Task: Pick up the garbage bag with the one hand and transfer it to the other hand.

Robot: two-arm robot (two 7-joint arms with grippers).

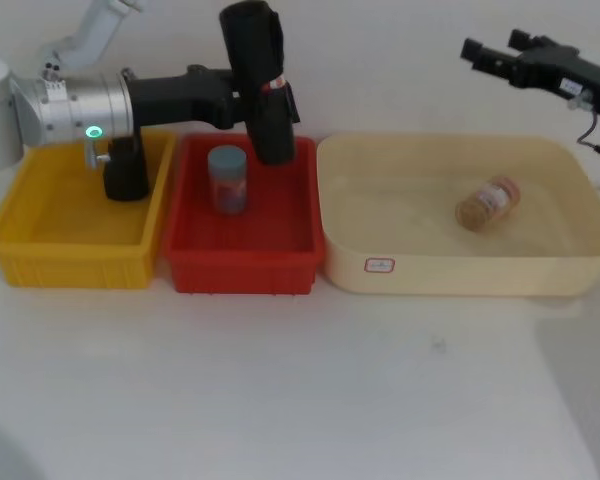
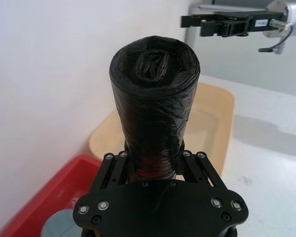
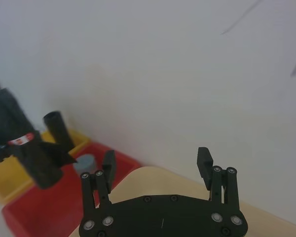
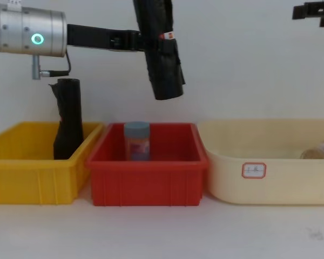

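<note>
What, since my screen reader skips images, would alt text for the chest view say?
The left pincer holds the garbage bag in the air, tilted, above a red bin with a jar in it. The right pincer, high at the far right, is apart from it.

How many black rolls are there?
2. The garbage bag is held by the left gripper above the red bin. A slimmer roll stands in the yellow bin. None seem hidden. The right gripper hangs open, high near the cream tub.
</note>
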